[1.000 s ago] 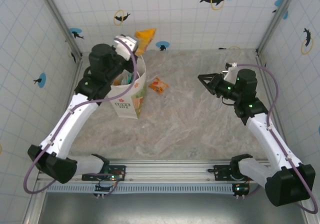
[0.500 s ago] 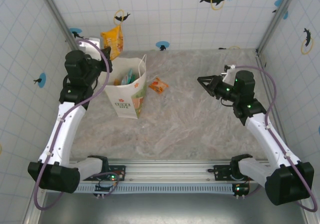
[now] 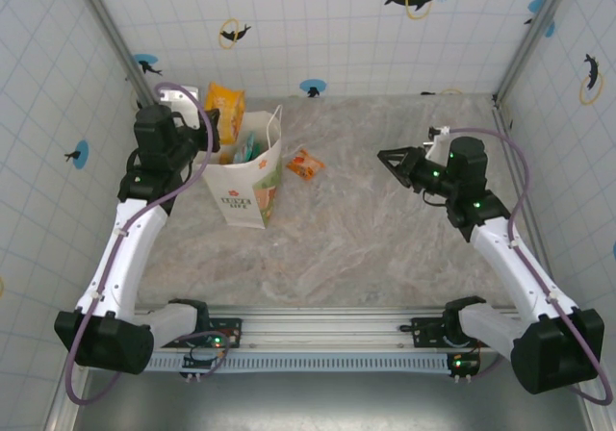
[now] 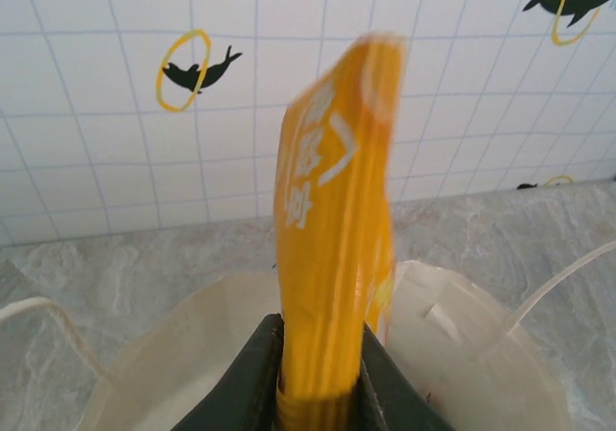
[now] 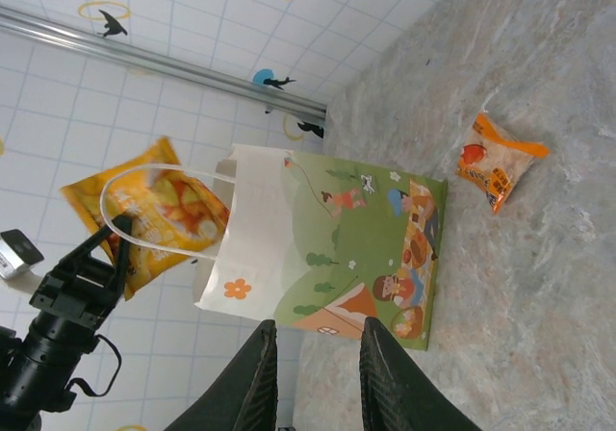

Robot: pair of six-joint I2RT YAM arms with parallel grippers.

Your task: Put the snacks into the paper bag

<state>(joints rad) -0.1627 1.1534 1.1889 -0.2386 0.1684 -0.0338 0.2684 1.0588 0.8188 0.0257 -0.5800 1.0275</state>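
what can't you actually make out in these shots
Inside of the paper bag: top view, its walls hide most; left wrist view, the yellow-orange packet blocks it.
Packet lettering: left wrist view, blurred.
Whether the left gripper clamps the packet: left wrist view, fingers cut off by the bottom edge.
Print on the small orange packet: top view, too small.

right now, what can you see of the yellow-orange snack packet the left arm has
The flat, shiny yellow-orange snack packet with white lettering stands upright, its lower end pinched between the left gripper's dark fingers. It hangs above the open top of the tall white paper bag; its upper edge is blurred.
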